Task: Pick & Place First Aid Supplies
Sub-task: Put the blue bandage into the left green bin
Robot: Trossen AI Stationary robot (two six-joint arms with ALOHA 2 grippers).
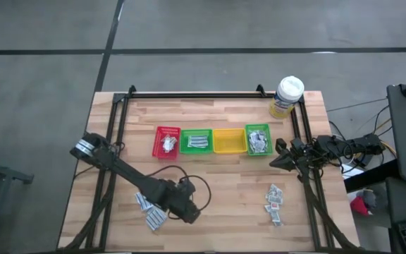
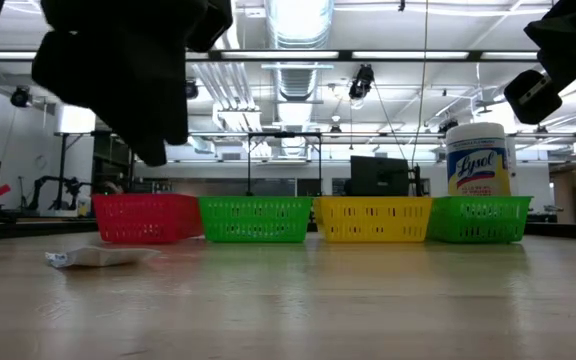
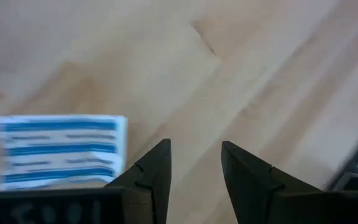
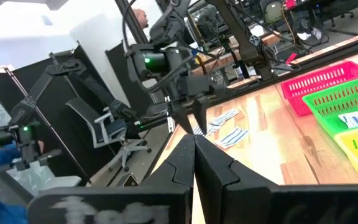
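i've got the wooden table (image 1: pixel 217 190) filling the middle of the high view, with four bins in a row across its upper middle: red bin (image 1: pixel 166 142), green bin (image 1: pixel 196 141), yellow bin (image 1: pixel 228 140) and a second green bin (image 1: pixel 259 140). the lysol wipes tub (image 1: pixel 287 97) stands at upper right. my left arm reaches in from the left edge, its left gripper (image 1: pixel 187 212) low in the lower-left part of the table. the right gripper (image 1: pixel 280 156) waits at right, beside the second green bin, fingers clenched together on nothing.

the loose sachets sit in two clusters: one at lower left (image 1: pixel 149 210), just beside the left gripper, another at lower right (image 1: pixel 274 204), well apart from it. others already lie in the bins.

in the left wrist view the fingers stand released, over bare wood. a white-blue sachet (image 3: pixel 59 151) lies just off to the left of them, its stripes and long axis running across the frame. i judge the left arm is the nearer one and needs a short sideways shift before closing.
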